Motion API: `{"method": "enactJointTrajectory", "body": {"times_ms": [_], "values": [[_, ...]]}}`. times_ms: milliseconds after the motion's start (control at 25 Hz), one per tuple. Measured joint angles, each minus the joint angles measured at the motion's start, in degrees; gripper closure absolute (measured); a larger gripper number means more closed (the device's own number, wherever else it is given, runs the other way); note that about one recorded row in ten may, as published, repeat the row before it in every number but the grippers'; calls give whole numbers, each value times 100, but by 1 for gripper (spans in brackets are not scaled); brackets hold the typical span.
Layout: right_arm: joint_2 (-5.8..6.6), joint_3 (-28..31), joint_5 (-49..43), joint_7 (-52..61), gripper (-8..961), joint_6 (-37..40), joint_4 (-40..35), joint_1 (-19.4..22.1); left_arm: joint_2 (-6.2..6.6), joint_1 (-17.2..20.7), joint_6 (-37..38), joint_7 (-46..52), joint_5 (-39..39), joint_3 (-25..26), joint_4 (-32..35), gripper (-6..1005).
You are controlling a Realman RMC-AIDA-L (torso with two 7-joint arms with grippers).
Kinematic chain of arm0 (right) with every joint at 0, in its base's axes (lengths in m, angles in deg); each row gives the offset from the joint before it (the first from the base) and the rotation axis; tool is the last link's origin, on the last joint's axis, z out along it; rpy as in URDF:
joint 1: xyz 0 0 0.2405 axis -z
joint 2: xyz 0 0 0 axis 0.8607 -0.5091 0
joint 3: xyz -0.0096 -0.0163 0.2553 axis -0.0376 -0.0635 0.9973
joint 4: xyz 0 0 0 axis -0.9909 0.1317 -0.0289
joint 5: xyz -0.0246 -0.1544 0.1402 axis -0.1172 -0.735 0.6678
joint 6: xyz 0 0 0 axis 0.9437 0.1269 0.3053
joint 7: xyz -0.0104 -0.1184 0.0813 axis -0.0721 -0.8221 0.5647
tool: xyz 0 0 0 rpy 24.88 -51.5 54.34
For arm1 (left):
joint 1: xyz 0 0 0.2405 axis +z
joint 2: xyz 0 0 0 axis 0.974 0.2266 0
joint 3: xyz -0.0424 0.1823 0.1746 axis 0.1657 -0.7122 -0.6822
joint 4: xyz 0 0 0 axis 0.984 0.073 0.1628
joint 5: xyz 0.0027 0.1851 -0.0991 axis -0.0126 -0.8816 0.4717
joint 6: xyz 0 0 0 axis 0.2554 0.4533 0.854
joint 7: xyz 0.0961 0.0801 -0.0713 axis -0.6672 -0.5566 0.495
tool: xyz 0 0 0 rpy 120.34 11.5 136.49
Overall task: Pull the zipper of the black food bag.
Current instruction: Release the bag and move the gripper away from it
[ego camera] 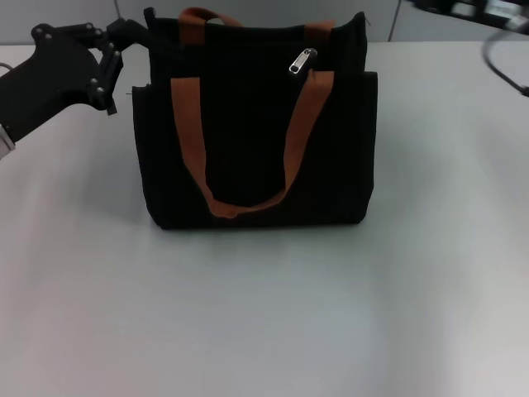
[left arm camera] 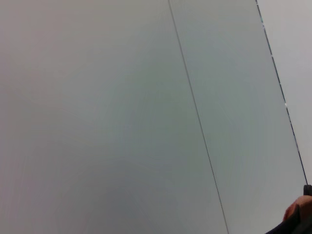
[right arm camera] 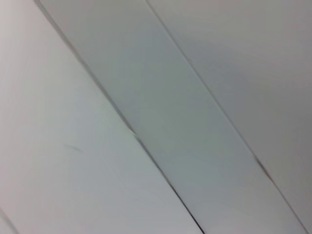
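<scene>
Sitting upright mid-table: black food bag, boxy fabric tote, front pocket panel facing the head camera, near orange-brown handle drooping down the front. Silver zipper pull tab lying tilted on the top zip line, toward the robot's right end of the bag, just above where the near handle meets the pocket edge.

Left gripper right at the bag's upper left corner, touching or nearly so, hard to say which. Fingers looking nearly closed. Right gripper not showing in any view; only a bit of dark gear at the far right edge. Both wrist views mostly showing pale panels with seams, plus a bit of the bag at the left one's lower right corner.

Guessing here: soft, light, floppy fabric, probably sliding or folding when tugged, so needing a brace on the corner opposite the pull. Tab looking tiny, thin and slick metal, so pinching flat across it with fingertips, then dragging along the zip line rather than lifting.
</scene>
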Motion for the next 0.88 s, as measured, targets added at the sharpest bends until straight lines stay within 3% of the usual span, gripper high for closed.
{"method": "enactJointTrajectory", "body": {"times_ms": [160,280,400,480,640,880], "values": [[42,617,609,-1840,683,1243,1044,97,0,18,1,260,-4,-20,5,919],[170,831,544,-3088,592,2175,1853,141,1,31,-4,454,-32,-29,5,918],[272,812,164,-4128,530,2595,2375,294,18,56,-57,717,-62,-45,4,917],[269,806,-402,-4722,489,2687,2510,398,25,78,-71,842,-88,-50,24,916],[119,835,-1513,-5320,407,2442,2528,472,132,156,-26,1206,-135,-231,51,915],[13,826,-1860,-5783,163,1865,2624,487,362,309,15,1986,-151,-813,91,912]]}}
